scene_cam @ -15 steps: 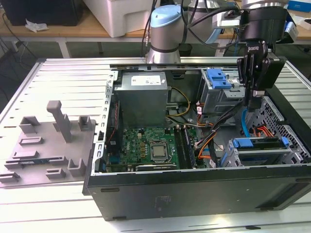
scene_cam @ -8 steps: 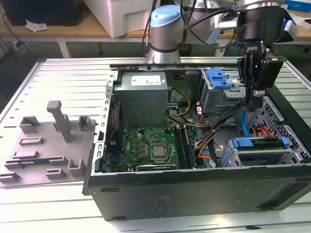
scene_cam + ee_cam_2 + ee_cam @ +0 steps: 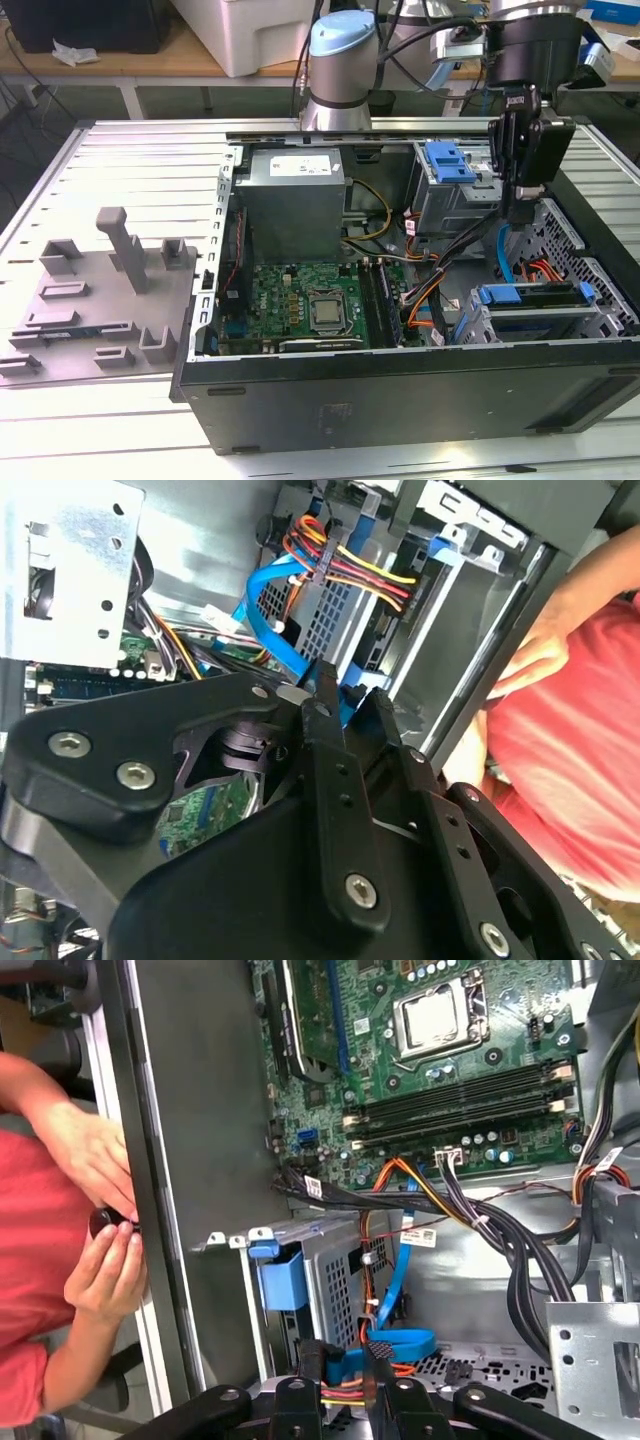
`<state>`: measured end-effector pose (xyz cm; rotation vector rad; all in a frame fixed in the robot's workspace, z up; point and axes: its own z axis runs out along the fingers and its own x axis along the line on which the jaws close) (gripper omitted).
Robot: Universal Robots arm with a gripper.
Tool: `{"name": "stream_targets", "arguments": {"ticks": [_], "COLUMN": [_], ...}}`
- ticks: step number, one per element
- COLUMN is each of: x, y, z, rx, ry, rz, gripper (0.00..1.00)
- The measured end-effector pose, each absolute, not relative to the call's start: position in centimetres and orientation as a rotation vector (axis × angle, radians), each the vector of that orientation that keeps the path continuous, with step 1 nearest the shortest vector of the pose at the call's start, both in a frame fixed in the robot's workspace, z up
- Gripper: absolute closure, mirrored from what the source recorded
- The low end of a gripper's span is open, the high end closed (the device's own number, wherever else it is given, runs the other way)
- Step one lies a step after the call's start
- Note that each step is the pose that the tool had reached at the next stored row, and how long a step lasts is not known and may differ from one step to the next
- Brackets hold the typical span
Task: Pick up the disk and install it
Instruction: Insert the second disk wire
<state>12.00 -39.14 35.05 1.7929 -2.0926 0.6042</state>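
disk — sitting in the lower cage by the case front | gripper hovering above it, its jaws are part open | you're wanting clearance from the blue cable — person's hands are near.

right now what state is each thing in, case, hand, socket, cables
computer case: on its side, side panel off.
hand: hangs inside the case by the drive cages.
processor socket: uncovered, no cooler on it.
blue cable: loose, curled near the hand.
person's hands: at the case's outer wall, holding something small and dark.
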Motion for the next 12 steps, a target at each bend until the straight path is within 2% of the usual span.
{"name": "stream_targets", "arguments": {"ticks": [4,12], "x": [11.99,11.76], "y": [-38.94,-38.3], "z": [35.0,34.73], "rx": [1.776,1.75], "ry": [-2.097,-2.07], "rz": [0.608,0.659], "gripper": [0.69,0.69]}}
